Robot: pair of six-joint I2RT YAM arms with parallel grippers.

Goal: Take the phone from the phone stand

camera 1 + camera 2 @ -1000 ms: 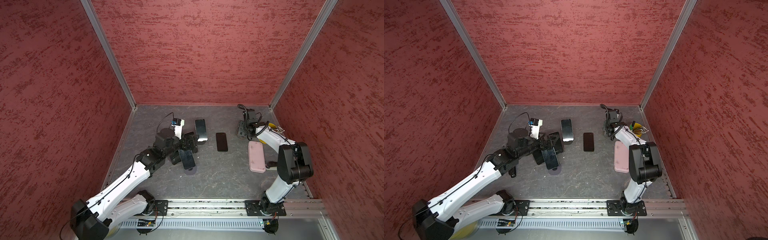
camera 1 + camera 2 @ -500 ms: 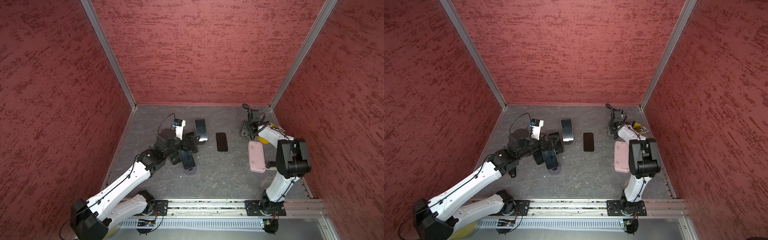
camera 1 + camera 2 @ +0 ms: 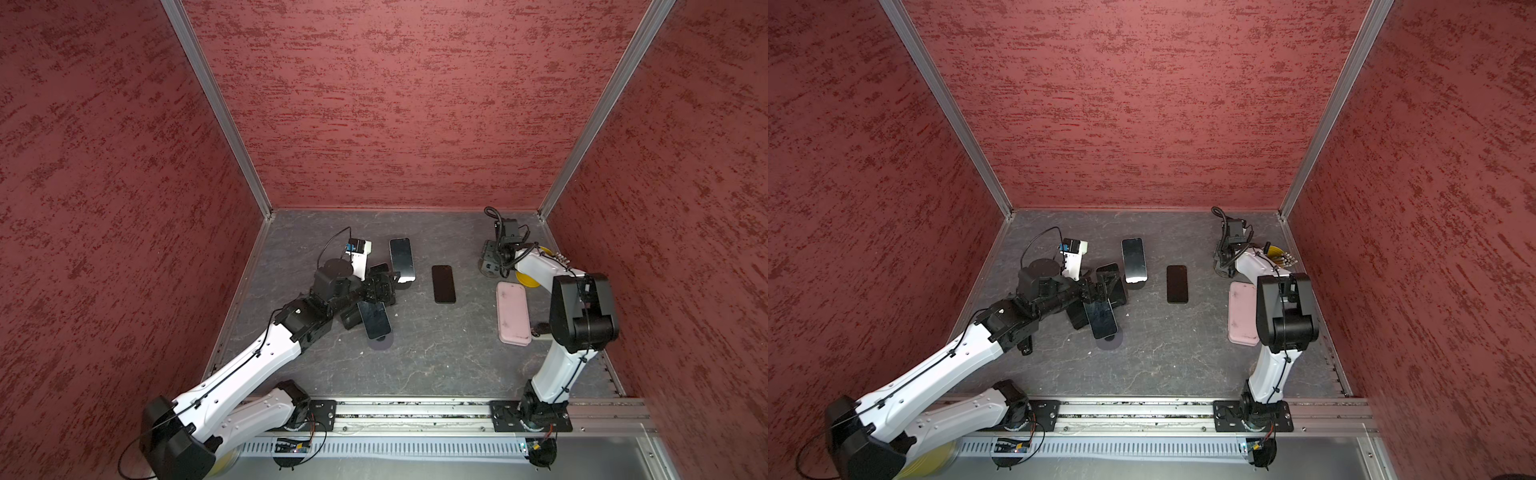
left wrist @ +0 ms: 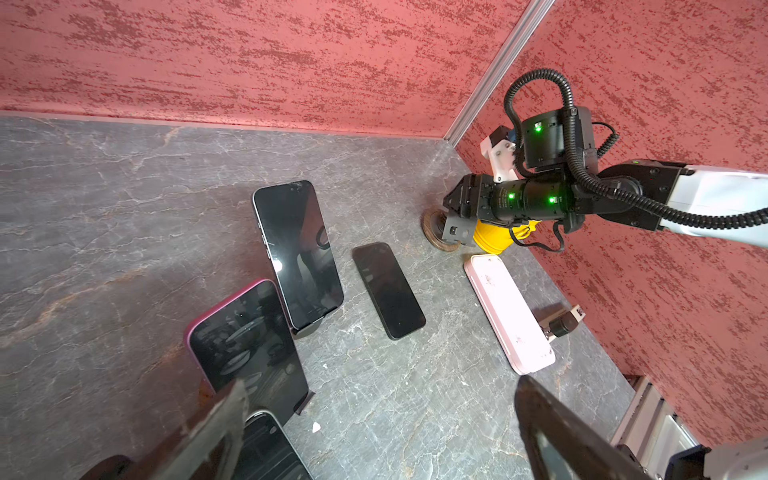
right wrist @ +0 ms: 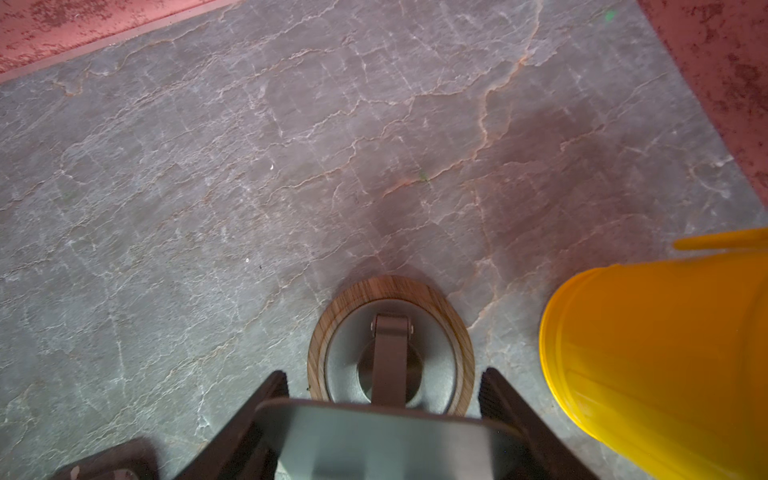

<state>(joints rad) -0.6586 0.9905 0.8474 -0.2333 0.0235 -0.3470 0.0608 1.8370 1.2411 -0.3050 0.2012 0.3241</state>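
Left gripper is hovering with jaws wide apart and holding nothing, over a cluster of three phones left of the centre of the worktop. All three are leaning on stands. The near phone is tilting over a round base. The pink-rimmed phone is sitting just behind it, partly under the gripper in both top views. The far phone is standing beside that, toward the far edge. One gripper finger is overlapping the low end of the pink-rimmed phone in the left wrist view; contact cannot be told.

A flat phone is lying face up near the middle, off any stand. A pink case is lying flat toward the right edge.

Right gripper is reaching into the far-right corner and looks clamped on the grey plate of a wood-base stand, which is carrying no phone. A yellow cup is standing just beside that stand.
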